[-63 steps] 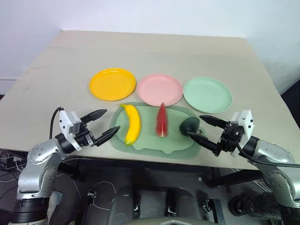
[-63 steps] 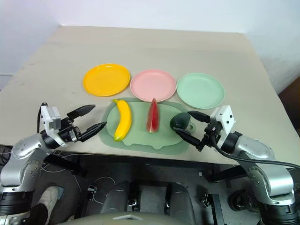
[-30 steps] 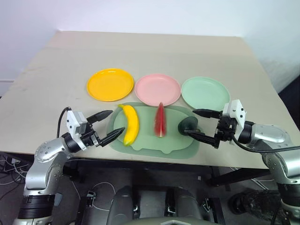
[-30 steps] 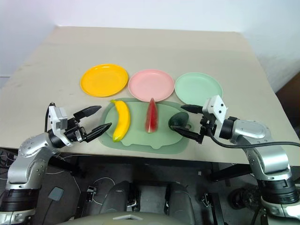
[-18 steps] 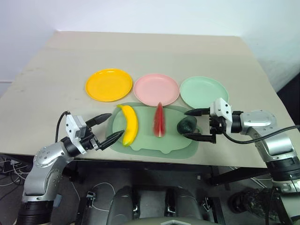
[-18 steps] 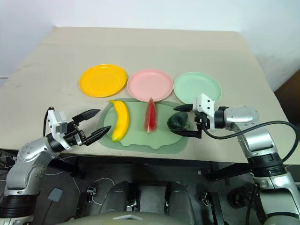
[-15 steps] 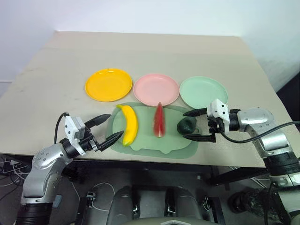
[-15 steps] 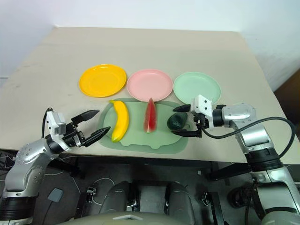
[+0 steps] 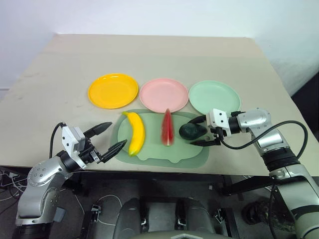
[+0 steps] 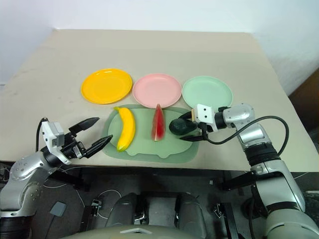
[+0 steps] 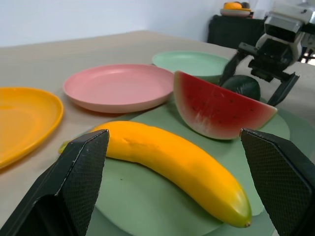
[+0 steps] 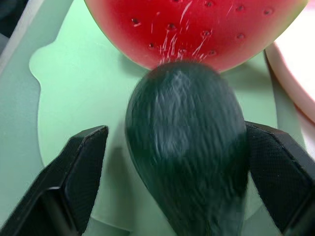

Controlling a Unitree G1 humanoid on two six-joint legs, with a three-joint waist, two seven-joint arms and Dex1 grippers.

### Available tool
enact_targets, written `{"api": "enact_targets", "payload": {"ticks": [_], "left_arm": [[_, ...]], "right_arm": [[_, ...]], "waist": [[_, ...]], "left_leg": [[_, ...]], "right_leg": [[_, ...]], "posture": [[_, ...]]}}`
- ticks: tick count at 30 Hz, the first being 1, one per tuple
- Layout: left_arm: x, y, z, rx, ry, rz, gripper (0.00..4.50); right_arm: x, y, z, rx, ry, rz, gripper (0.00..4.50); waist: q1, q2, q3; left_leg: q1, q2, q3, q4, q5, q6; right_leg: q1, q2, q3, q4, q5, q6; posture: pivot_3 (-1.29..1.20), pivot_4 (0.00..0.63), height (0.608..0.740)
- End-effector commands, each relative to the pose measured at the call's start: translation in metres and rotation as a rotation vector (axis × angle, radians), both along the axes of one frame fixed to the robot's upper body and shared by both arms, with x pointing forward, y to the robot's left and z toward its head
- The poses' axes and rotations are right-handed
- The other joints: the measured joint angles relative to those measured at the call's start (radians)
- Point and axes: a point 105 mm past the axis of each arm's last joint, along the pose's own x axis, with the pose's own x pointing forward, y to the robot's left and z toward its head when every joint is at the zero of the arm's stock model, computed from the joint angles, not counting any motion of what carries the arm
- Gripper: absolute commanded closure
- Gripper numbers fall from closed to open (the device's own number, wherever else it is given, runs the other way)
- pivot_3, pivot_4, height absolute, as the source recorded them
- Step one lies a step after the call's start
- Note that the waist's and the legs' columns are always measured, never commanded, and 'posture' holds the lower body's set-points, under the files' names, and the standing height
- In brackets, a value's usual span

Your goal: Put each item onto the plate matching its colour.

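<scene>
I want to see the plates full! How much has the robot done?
Nothing is done: all three plates are bare. The right gripper has its jaws around the dark-green lump on the mat. The banana and watermelon wedge wait.

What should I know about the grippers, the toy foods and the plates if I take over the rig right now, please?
Right gripper: fingers either side of the dark-green lump on the mat; whether they grip it cannot be told.
Left gripper: open, holding nothing, near the mat's left edge by the banana.
Banana, watermelon wedge and lump all lie on the mat.
Yellow plate, pink plate and mint green plate sit in a row behind the mat, nothing on them.
Done: nothing placed.
Left: lump to the green plate, banana to yellow, watermelon to pink.
</scene>
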Motion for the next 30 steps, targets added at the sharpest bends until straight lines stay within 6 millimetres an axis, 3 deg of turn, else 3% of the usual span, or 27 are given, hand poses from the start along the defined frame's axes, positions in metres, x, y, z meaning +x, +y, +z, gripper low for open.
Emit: {"api": "enact_targets", "payload": {"ticks": [1, 7, 11, 14, 21, 25, 28, 30], "left_arm": [[-0.003, -0.001, 0.011, 0.015, -0.056, -0.001, 0.0], [0.0, -0.002, 0.011, 0.014, -0.058, -0.003, 0.0], [0.001, -0.002, 0.013, 0.012, -0.062, -0.003, 0.0], [0.002, -0.002, 0.013, 0.013, -0.064, -0.003, 0.0], [0.003, -0.002, 0.018, 0.016, -0.071, 0.0, 0.0], [0.005, -0.003, 0.02, 0.018, -0.075, -0.001, 0.0], [0.006, -0.004, 0.02, 0.019, -0.077, -0.001, 0.0], [0.006, -0.004, 0.021, 0.02, -0.078, 0.0, 0.0]], "right_arm": [[0.003, 0.002, 0.015, 0.022, -0.033, 0.004, 1.45], [0.002, 0.003, 0.038, 0.126, -0.016, -0.044, 1.48], [0.015, -0.007, 0.073, 0.278, -0.03, -0.225, 1.48], [0.028, -0.018, 0.083, 0.319, -0.012, -0.373, 1.48], [0.079, -0.058, 0.069, 0.274, -0.042, -0.775, 1.48], [0.098, -0.076, 0.055, 0.18, -0.078, -0.937, 1.48], [0.105, -0.078, 0.053, 0.2, -0.058, -0.985, 1.48], [0.106, -0.076, 0.053, 0.201, -0.045, -0.975, 0.73]], "waist": [[0.0, 0.0, 0.0], [0.0, 0.001, 0.0], [0.002, 0.001, 0.0], [0.001, 0.001, 0.0], [-0.003, 0.001, 0.0], [-0.004, 0.001, 0.001], [-0.005, 0.001, 0.001], [-0.006, 0.002, 0.001]], "left_leg": [[0.0, 0.0, 0.0, 0.0, 0.0, 0.0], [0.0, 0.0, 0.0, 0.0, 0.0, 0.0], [0.0, 0.0, 0.0, 0.0, 0.0, 0.0], [0.0, 0.0, 0.0, 0.0, 0.0, 0.0], [0.0, 0.0, 0.001, 0.0, 0.0, 0.0], [-0.001, -0.001, 0.002, 0.0, 0.0, 0.0], [-0.001, -0.002, 0.003, 0.0, 0.0, 0.0], [-0.001, -0.002, 0.003, 0.0, 0.0, 0.0]], "right_leg": [[0.0, 0.0, 0.0, 0.0, 0.0, 0.0], [0.0, 0.0, 0.0, 0.0, 0.0, 0.0], [0.0, 0.0, 0.0, 0.0, 0.0, 0.0], [0.0, -0.001, 0.0, 0.0, 0.0, 0.0], [-0.001, -0.001, 0.0, 0.001, 0.0, 0.0], [-0.002, -0.001, 0.001, 0.001, 0.0, 0.0], [-0.002, 0.0, 0.001, 0.002, 0.0, 0.0], [-0.002, 0.0, 0.001, 0.002, 0.0, 0.0]], "posture": [[0.0, 0.15, 0.695], [0.0, 0.15, 0.695], [0.0, 0.15, 0.695], [0.0, 0.15, 0.695], [0.0, 0.15, 0.695], [0.0, 0.15, 0.695], [0.0, 0.15, 0.695], [0.0, 0.15, 0.695]]}}
